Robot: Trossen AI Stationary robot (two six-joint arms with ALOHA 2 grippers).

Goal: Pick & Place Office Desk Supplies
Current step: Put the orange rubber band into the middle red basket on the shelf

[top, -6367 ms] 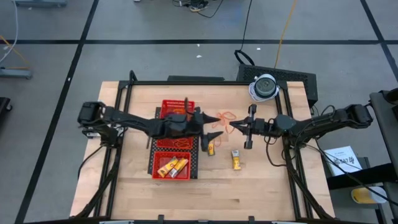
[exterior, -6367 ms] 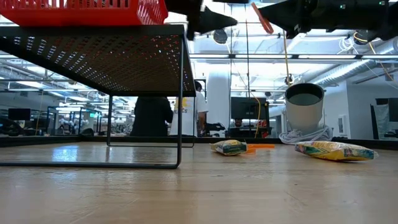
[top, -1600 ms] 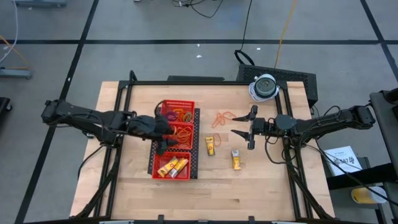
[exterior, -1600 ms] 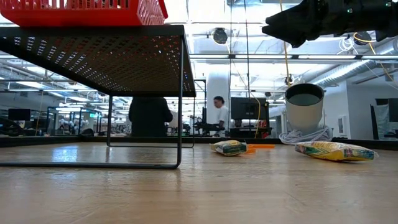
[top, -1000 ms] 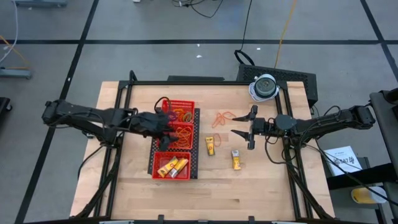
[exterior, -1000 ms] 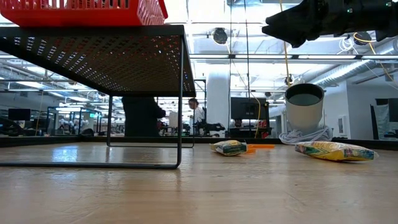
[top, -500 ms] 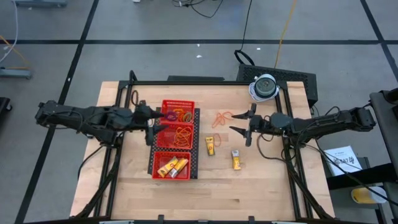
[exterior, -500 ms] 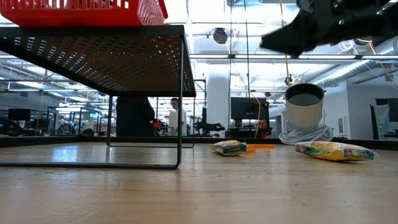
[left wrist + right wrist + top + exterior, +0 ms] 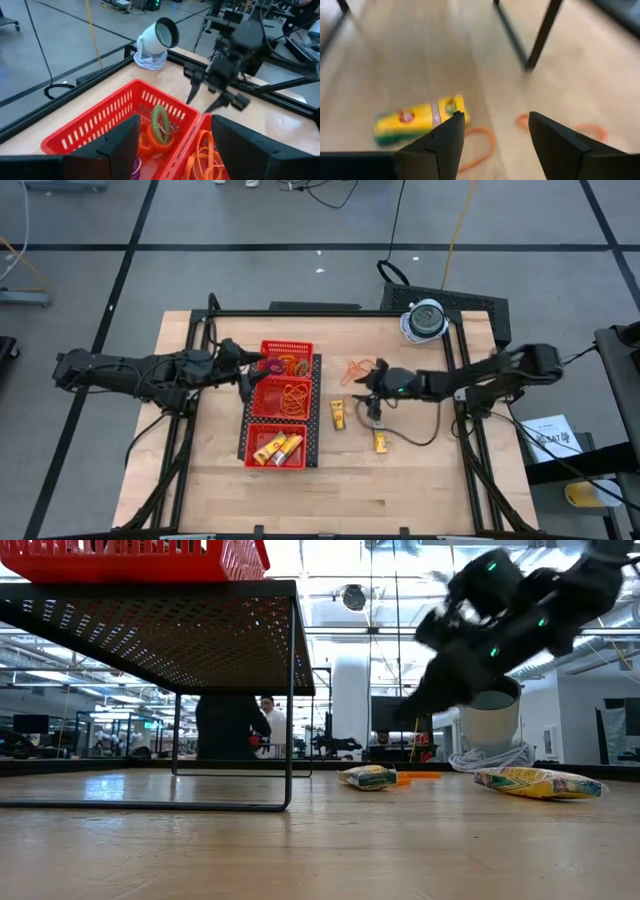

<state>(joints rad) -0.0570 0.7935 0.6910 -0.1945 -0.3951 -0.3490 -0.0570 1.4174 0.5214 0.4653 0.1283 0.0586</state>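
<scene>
We have the right gripper (image 9: 372, 402) out over the middle of the tabletop (image 9: 420, 470), its fingers standing apart with nothing between them. Through its wrist camera we look down on a yellow packet (image 9: 417, 121) lying flat on the wood, with thin orange rubber-band loops (image 9: 480, 150) just beside it. From above, we see those loose orange loops (image 9: 357, 369) lying on the bare wood near the far side, between the red mesh tray (image 9: 258, 412) and the right arm. A second yellow packet (image 9: 381, 441) lies a little nearer the front edge, apart from the first one (image 9: 340, 415), which sits just beside the tray.

Over on the other side, the left gripper (image 9: 244, 370) hangs at the tray's outer edge, beside its far compartment, fingers apart and empty. Its wrist view gives us that compartment: a green ring (image 9: 161, 125) standing on edge among orange bands (image 9: 146, 141), and more orange loops (image 9: 212, 159) in the middle compartment. The near compartment holds yellow sticks (image 9: 278, 447).

The white-grey domed object (image 9: 425, 319) sits at the far right corner. From table height, we catch a person (image 9: 266, 725) walking in the room behind.
</scene>
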